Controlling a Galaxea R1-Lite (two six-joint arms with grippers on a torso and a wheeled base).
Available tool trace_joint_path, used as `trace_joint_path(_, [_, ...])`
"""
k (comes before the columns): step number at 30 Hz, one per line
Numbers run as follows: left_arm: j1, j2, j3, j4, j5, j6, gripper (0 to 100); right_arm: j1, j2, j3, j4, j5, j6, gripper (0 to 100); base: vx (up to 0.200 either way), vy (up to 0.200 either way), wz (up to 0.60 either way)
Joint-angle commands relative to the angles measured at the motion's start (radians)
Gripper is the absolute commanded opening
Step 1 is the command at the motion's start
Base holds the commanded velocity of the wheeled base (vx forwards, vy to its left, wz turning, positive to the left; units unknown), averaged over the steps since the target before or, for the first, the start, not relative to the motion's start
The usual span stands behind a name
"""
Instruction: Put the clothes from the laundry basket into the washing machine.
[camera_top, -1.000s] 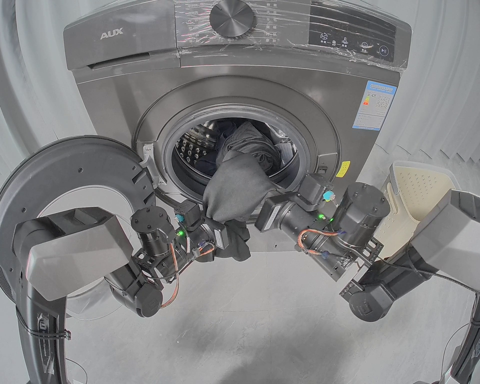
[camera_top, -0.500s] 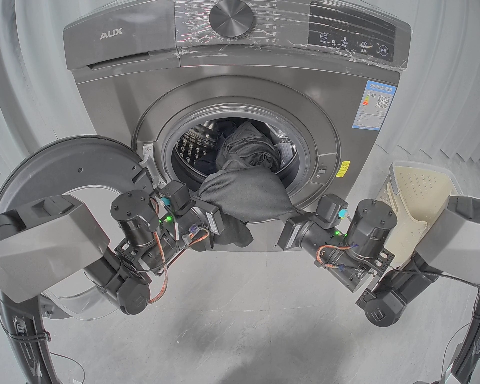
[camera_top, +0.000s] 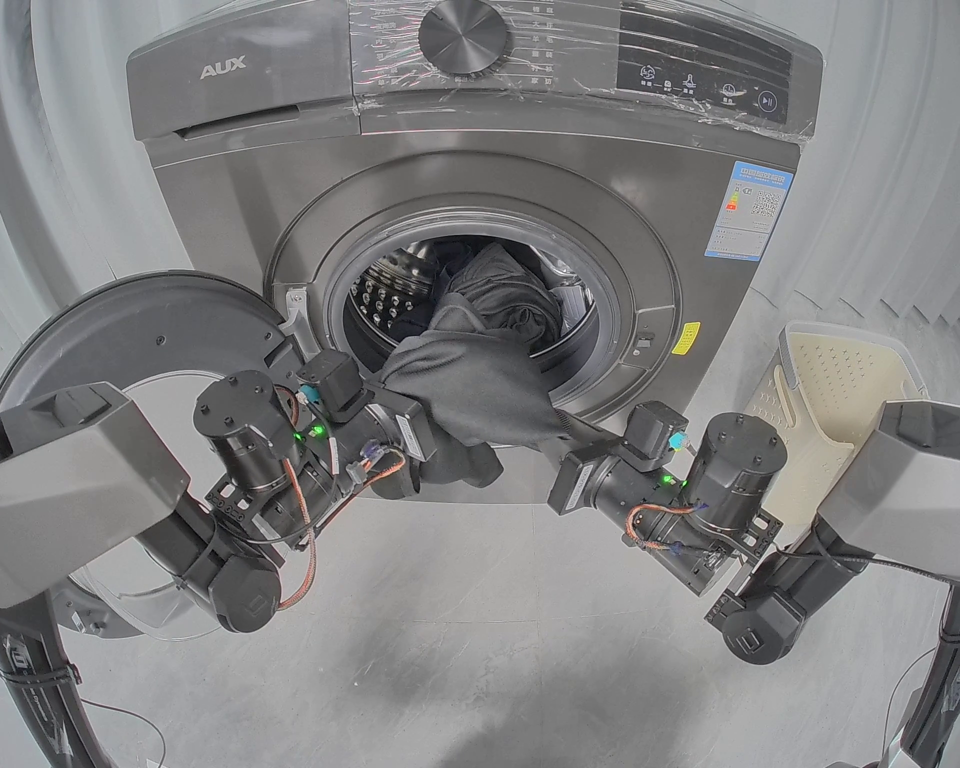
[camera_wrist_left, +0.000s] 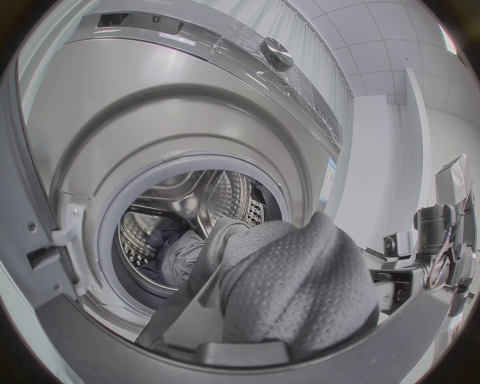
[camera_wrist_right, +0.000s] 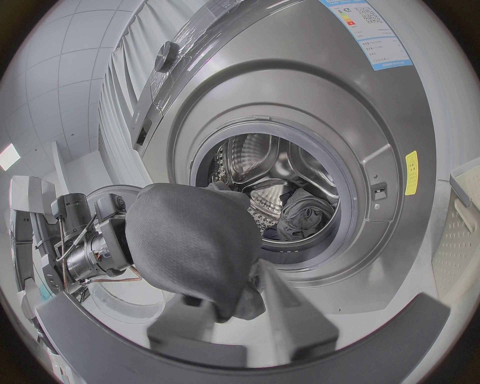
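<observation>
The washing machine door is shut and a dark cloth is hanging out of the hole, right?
No, the door is open, swung out to the robot's left, as the head view shows. The dark cloth is held up in front of the hole.

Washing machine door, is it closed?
No, the door is swung wide open beside the washing machine, and dark clothes show in the round opening.

Both arms are held forward and low; left hand (camera_top: 432, 455) clamps the dark garment (camera_top: 480, 385), right hand is letting go of it.
</observation>
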Motion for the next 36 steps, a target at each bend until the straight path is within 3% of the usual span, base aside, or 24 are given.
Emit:
trace_joint_path(1, [0.010,-0.060,0.014,0.003,-0.004,-0.003,0,0.033,-0.044,0.051,-0.005,0.008,-0.011,100,0.000,0.000,0.00])
trace_joint_path(6, [0.033,-0.119,0.059,0.003,0.011,-0.006,0,0.051,-0.138,0.191,-0.003,0.070,-0.049,100,0.000,0.000,0.00])
trace_joint_path(7, [0.038,-0.145,0.105,0.003,0.014,-0.011,0,0.051,-0.182,0.256,-0.003,0.109,-0.061,100,0.000,0.000,0.00])
trace_joint_path(10, [0.038,-0.164,0.146,0.004,0.016,-0.042,0,0.053,-0.244,0.365,-0.003,0.162,-0.084,100,0.000,0.000,0.00])
trace_joint_path(11, [0.044,-0.164,0.145,0.004,0.016,-0.029,0,0.053,-0.259,0.399,-0.003,0.171,-0.090,100,0.000,0.000,0.00])
trace_joint_path(14, [0.041,-0.162,0.158,0.004,0.019,0.014,0,0.037,-0.285,0.427,-0.003,0.172,-0.095,100,0.000,0.000,0.00])
trace_joint_path(16, [0.035,-0.155,0.180,0.004,0.019,0.026,0,0.030,-0.285,0.436,-0.003,0.169,-0.095,100,0.000,0.000,0.00])
trace_joint_path(23, [0.032,-0.161,0.241,0.004,0.016,0.011,0,-0.052,-0.251,0.404,-0.003,0.165,-0.093,100,0.000,0.000,0.00])
trace_joint_path(27, [0.036,-0.161,0.252,0.004,0.019,0.021,0,-0.092,-0.231,0.378,-0.003,0.139,-0.089,100,0.000,0.000,0.00])
trace_joint_path(36, [0.024,-0.161,0.277,0.004,0.020,0.029,0,-0.116,-0.227,0.364,0.003,0.126,-0.084,100,0.000,0.000,0.00])
